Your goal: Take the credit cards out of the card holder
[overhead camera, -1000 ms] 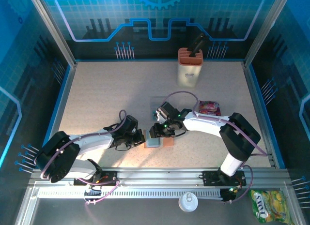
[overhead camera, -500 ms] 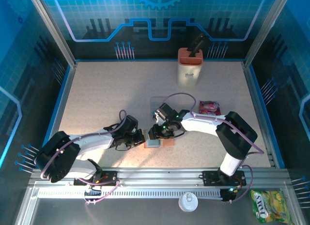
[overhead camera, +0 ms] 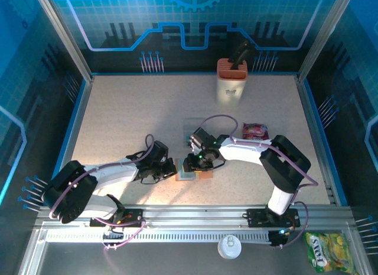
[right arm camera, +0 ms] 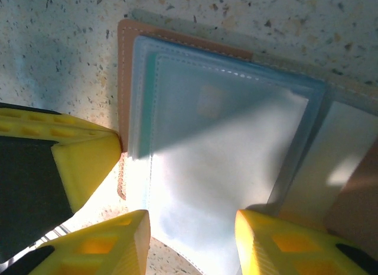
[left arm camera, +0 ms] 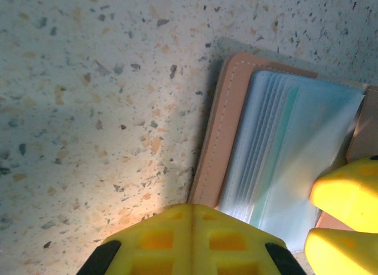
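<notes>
Looking down on card holder (overhead camera: 188,175), lying spread open on speckled table (overhead camera: 118,121), approx 6 o'clock from table ctr. Pressing down at its 9 o'clock edge w/ L gripper (overhead camera: 172,168): jaws nearly closed together, most likely pinching the thin edge, tips resting at the brown stitched rim in L wrist view. Reaching in from 1 o'clock w/ R gripper (right arm camera: 192,230): jaws standing part open, yellow fingers (right arm camera: 112,245) straddling the near edge of the clear sleeve stack; not possible to tell whether pinching a sleeve or just touching it. Showing credit cards (left arm camera: 271,159) as a thin teal strip, tucked inside the frosted sleeves, not out yet; card print blurred through plastic, not readable. Standing upright at 12–1 o'clock by far table edge: orange-and-cream box (overhead camera: 231,81) w/ a dark tool sticking out; small mark on cream front, too small to read. Lying at approx 2 o'clock from holder, well apart: purple-red snack pkt (overhead camera: 255,131), lettering unreadable. Sitting off table at 5 o'clock: yellow-green pkt (overhead camera: 326,251), dark brand letters facing up, at an angle. Resting on front rail at 6 o'clock: white round lid (overhead camera: 229,246).
</notes>
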